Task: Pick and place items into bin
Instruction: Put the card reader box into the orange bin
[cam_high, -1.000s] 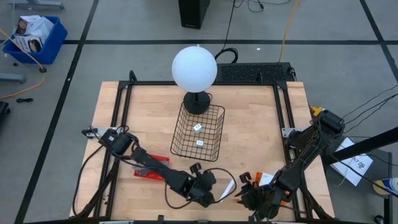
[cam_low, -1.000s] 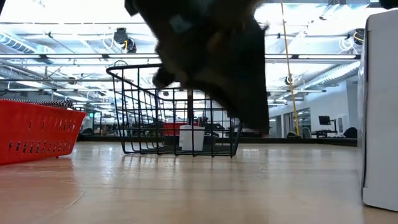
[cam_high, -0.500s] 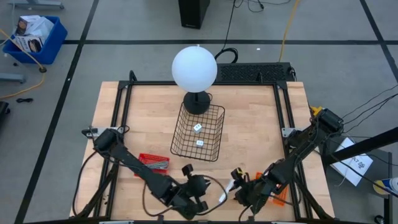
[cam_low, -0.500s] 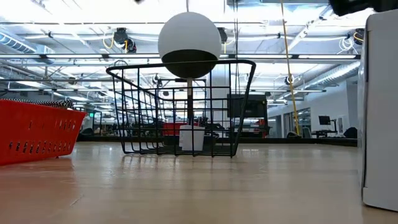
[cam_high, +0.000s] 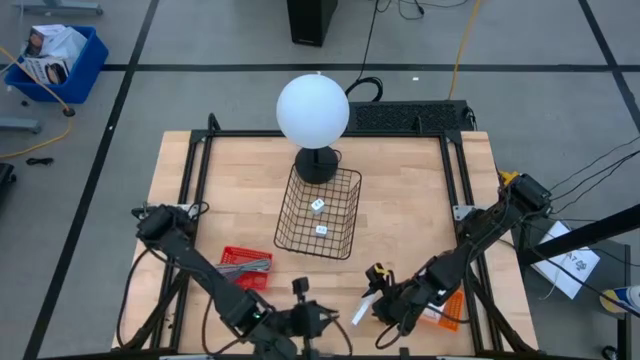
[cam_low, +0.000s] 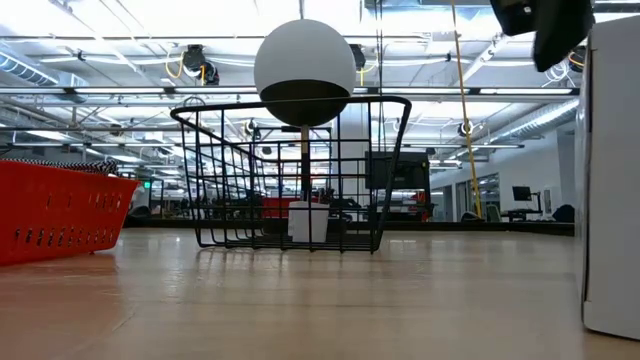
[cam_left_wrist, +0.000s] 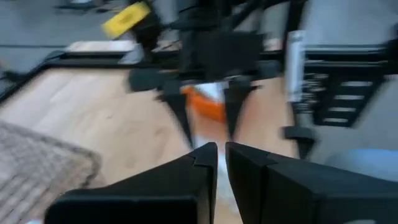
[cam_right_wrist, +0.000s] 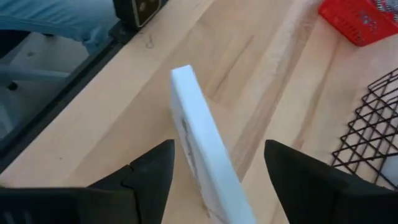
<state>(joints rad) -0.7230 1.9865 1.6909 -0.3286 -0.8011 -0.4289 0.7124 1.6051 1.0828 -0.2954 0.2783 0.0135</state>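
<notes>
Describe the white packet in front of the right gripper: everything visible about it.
The white packet is a flat, thin, rigid-looking slab, plain white with faint dark print along one face. It stands on edge on the wooden table, near the front edge, between the open fingers of the right gripper; neither finger clearly touches it. From above it shows as a narrow white sliver beside that gripper. In the low view it fills the right edge as a tall white wall. What its far side looks like cannot be told.
</notes>
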